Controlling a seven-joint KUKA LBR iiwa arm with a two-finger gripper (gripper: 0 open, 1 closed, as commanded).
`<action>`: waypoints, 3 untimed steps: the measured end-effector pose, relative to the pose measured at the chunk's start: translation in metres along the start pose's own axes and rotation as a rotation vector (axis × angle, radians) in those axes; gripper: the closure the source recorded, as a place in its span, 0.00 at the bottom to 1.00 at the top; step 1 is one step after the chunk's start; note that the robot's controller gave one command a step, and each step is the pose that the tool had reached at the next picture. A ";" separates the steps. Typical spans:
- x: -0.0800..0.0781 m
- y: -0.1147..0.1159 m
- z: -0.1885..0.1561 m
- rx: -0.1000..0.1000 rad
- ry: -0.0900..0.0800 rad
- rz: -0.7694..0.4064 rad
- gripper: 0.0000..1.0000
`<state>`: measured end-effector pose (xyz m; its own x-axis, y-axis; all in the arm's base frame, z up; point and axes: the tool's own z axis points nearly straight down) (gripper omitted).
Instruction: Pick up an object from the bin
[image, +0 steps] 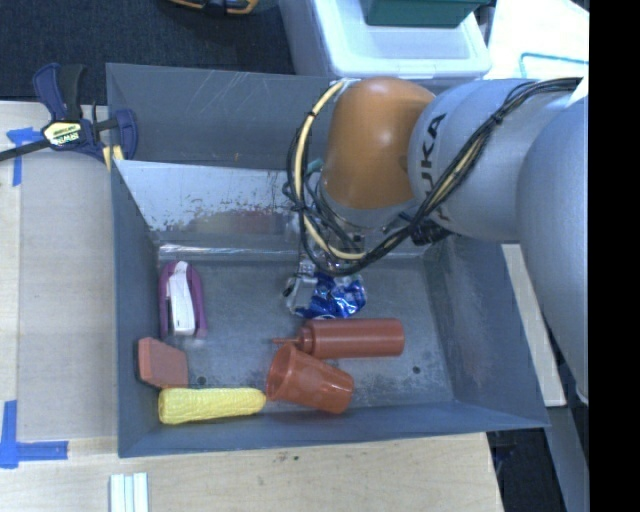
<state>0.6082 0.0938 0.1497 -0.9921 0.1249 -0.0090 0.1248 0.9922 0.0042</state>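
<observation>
My gripper is low in the middle of the bin, mostly hidden under the arm's wrist. It sits at the left edge of a crumpled shiny blue wrapper, touching or just above it. Right in front of the wrapper lies a reddish-brown bottle on its side. An orange-brown cup lies tipped over in front of that bottle.
Along the bin's left side lie a white and purple packet, a terracotta block and a yellow corn cob near the front wall. The arm and its cables cover the back right of the bin.
</observation>
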 end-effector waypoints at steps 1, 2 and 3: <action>0.007 -0.009 0.007 0.002 0.000 -0.074 0.00; 0.002 -0.063 0.007 0.002 0.000 -0.034 0.00; 0.008 -0.049 0.014 -0.001 0.002 -0.132 0.00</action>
<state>0.5941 0.0460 0.1351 -0.9999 -0.0067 -0.0077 -0.0067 1.0000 0.0041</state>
